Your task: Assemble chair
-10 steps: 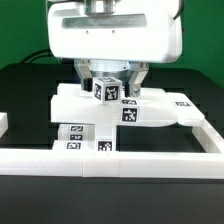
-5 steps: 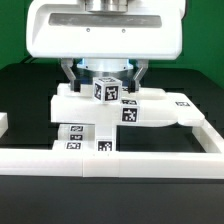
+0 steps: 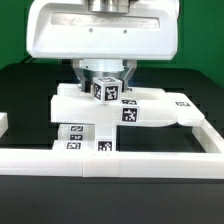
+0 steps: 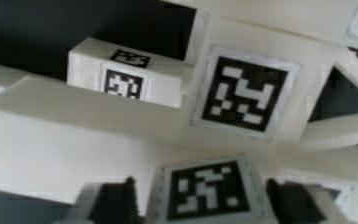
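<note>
End effector (image 3: 103, 80) fingers straddling tagged cube (image 3: 107, 90), grip unclear, wrist view showing close tags

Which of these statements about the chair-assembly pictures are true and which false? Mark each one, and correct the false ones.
1. The gripper is directly over a small tagged cube. True.
2. The cube lies on bare black table. False: it sits on the white chair parts.
3. A long white border wall runs across the front. True.
4. The chair parts carry no marker tags. False: several black-and-white tags show.
</note>
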{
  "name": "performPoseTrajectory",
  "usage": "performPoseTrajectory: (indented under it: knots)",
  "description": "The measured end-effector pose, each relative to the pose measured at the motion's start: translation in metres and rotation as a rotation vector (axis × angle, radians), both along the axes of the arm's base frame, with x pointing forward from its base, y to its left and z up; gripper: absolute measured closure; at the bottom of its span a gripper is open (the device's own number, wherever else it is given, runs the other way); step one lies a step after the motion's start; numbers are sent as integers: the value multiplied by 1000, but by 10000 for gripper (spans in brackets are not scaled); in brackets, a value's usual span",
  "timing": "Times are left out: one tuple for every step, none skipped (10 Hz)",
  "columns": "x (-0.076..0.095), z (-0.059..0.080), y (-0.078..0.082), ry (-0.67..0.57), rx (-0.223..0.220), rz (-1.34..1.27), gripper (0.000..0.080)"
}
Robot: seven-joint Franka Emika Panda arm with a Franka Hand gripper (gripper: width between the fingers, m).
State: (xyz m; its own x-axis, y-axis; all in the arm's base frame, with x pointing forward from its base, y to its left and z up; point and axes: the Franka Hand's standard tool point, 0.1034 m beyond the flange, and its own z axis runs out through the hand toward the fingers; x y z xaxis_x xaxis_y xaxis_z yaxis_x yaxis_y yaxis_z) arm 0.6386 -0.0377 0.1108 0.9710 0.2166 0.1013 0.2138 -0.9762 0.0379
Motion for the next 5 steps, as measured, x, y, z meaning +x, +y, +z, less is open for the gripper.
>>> performPoseTrajectory:
  knots:
    - [0,0,0,0,0,0,520]
    - [0,0,0,0,1,-7,518]
    - [0,0,1,-11,43,-236,518]
    - [0,-1,1,-18,62,-355,518]
    - [0,0,1,-18,70,-421,518]
